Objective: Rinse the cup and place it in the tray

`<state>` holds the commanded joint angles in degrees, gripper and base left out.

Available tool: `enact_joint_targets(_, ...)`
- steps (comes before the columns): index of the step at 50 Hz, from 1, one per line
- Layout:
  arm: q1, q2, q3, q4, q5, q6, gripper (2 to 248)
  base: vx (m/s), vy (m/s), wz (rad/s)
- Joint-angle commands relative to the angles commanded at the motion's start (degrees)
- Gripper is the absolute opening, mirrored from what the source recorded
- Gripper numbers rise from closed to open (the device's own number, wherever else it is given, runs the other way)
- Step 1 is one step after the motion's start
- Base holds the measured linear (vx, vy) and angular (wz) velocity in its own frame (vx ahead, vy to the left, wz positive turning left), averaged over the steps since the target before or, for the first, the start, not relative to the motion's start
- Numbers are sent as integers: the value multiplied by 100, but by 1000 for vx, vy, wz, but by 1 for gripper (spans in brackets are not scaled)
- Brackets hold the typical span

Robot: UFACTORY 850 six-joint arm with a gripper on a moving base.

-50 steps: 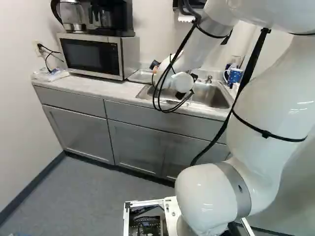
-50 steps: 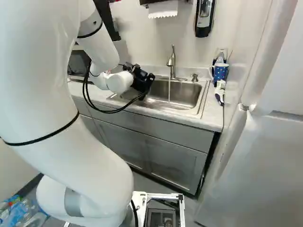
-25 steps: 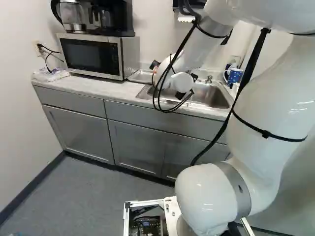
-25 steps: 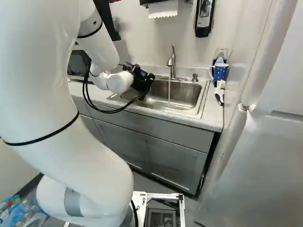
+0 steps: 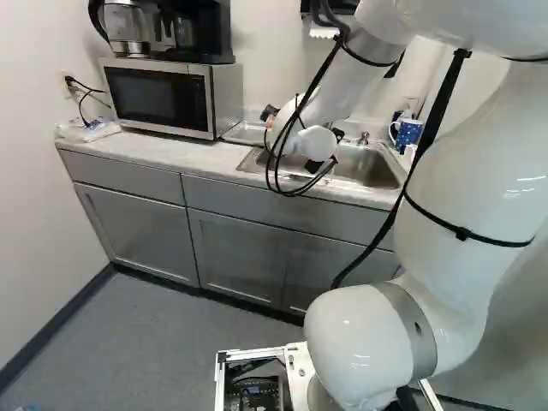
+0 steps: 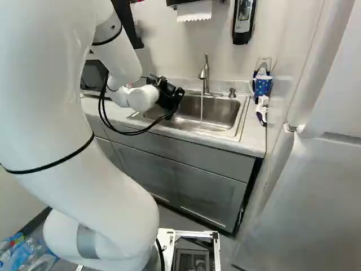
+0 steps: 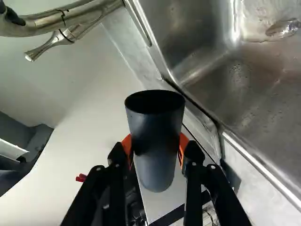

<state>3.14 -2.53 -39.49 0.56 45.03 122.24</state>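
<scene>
In the right base view my black gripper (image 6: 168, 97) is over the left part of the sink (image 6: 217, 116), its fingertips hard to make out. From the wrist, the gripper (image 7: 155, 149) is seen shut on a dark, tapered cup (image 7: 154, 127), orange pads pressing from both sides. The cup's round mouth faces the wrist camera, its inside black. The sink basin (image 7: 254, 89) lies beside and beyond it. Water (image 6: 201, 107) runs in a thin stream from the faucet (image 6: 205, 73), right of the gripper. A shiny metal tray (image 5: 244, 133) rests between microwave and sink.
A microwave (image 5: 163, 96) with a coffee maker (image 5: 195, 30) on it stands left along the counter (image 5: 128, 152). A blue dotted mug (image 6: 262, 85) and a white-handled brush (image 6: 262, 110) are right of the sink. A white fridge-like panel (image 6: 316, 186) rises at the right.
</scene>
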Motion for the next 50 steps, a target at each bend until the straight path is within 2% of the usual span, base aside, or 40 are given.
enact_joint_targets(4,0,0,0,0,0,-99,116,0,0,0)
enact_joint_targets(11,0,0,0,0,0,-443,116,0,0,0)
enact_joint_targets(50,0,0,0,0,0,-2773,116,0,0,0)
